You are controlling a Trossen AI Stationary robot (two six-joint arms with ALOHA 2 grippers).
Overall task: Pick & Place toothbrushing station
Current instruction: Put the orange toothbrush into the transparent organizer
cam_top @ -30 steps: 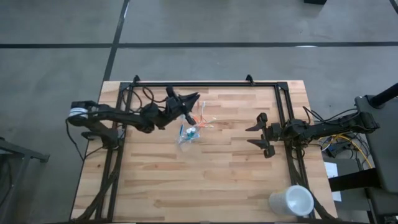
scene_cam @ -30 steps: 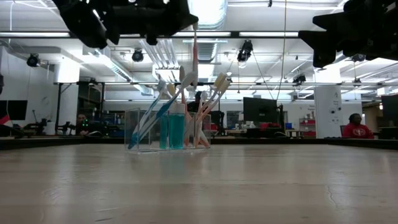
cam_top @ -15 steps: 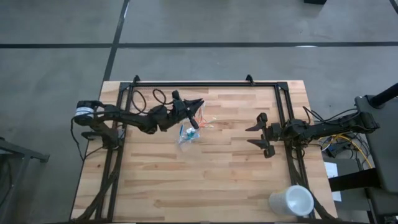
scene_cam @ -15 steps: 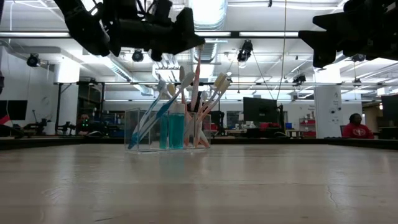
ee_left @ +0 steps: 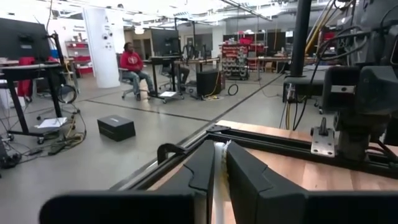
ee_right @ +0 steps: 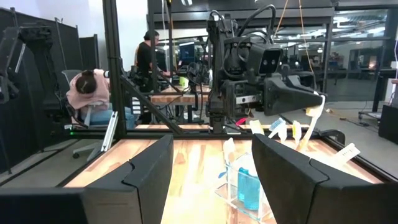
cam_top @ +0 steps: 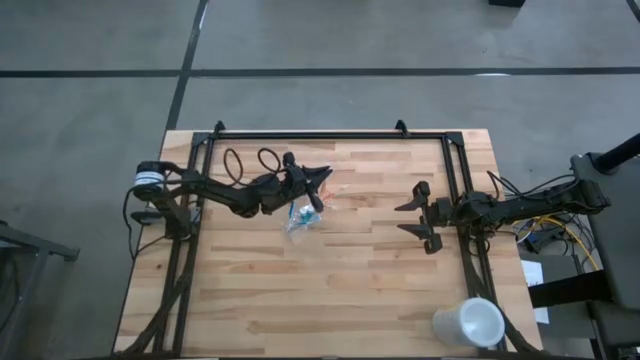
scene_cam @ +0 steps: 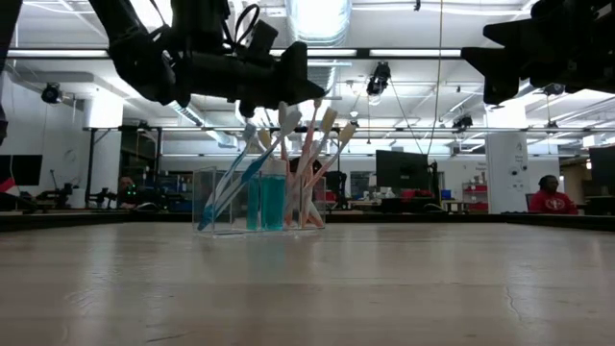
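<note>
1. Left gripper (cam_top: 318,180) is hovering directly over the clear cup (scene_cam: 258,200), jaws pinched nearly shut on a thin toothbrush (ee_right: 314,119) with a pink-orange handle. The right wrist view shows it hanging from the fingertips, handle end down toward the cup.
2. Right gripper (cam_top: 415,216) is waiting well off to the far side of the table (cam_top: 380,290), jaws spread, holding nothing.
3. Cup is sitting just below and slightly toward the near edge from the left gripper. It is holding a blue tube (ee_right: 247,190) standing upright plus several brushes (scene_cam: 317,159) fanned out above the rim.
4. Step in hand, as I read it: dropping this brush into the cup with the others.
5. To do it well: keep the tip inside the rim before letting go, and aim for a gap between the leaning handles, not on top of them. Lower until the end is well below the rim, then open. Releasing high risks a bounce-out or tipping the light cup.
6. Orientation: held brush long axis is running near vertical, tilted a bit, pointing down at the cup. Seated brushes are leaning outward, bristle heads up; the blue-handled one (scene_cam: 231,187) is slanting the most.
7. White opaque cup (cam_top: 468,324) is standing at the near right table corner, not involved.
</note>
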